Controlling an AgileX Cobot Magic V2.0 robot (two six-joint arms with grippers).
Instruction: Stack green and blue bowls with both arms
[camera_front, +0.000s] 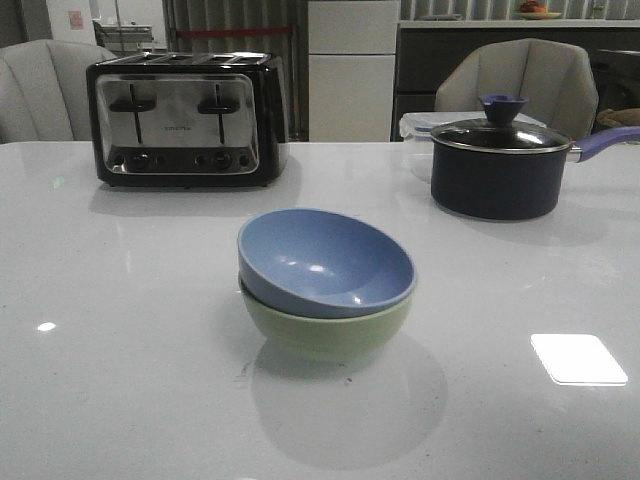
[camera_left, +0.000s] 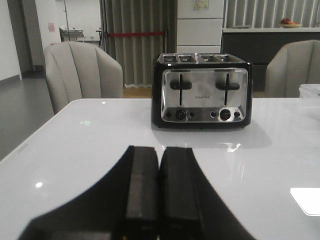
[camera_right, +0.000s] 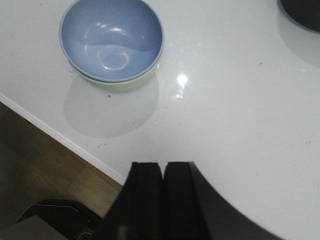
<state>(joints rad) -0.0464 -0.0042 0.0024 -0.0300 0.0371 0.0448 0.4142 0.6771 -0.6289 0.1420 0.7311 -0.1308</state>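
The dusty blue bowl (camera_front: 328, 260) sits nested, slightly tilted, inside the pale green bowl (camera_front: 325, 330) in the middle of the white table. The stack also shows in the right wrist view, blue bowl (camera_right: 111, 39) over the green rim (camera_right: 125, 83), near the table's front edge. My right gripper (camera_right: 163, 165) is shut and empty, well away from the bowls above the table. My left gripper (camera_left: 160, 148) is shut and empty above the left side of the table, facing the toaster. Neither arm shows in the front view.
A black and chrome toaster (camera_front: 185, 120) stands at the back left, also in the left wrist view (camera_left: 201, 90). A dark navy saucepan (camera_front: 498, 165) with a purple-knobbed lid stands at the back right. Chairs stand behind the table. The table's front edge (camera_right: 60, 136) borders the floor.
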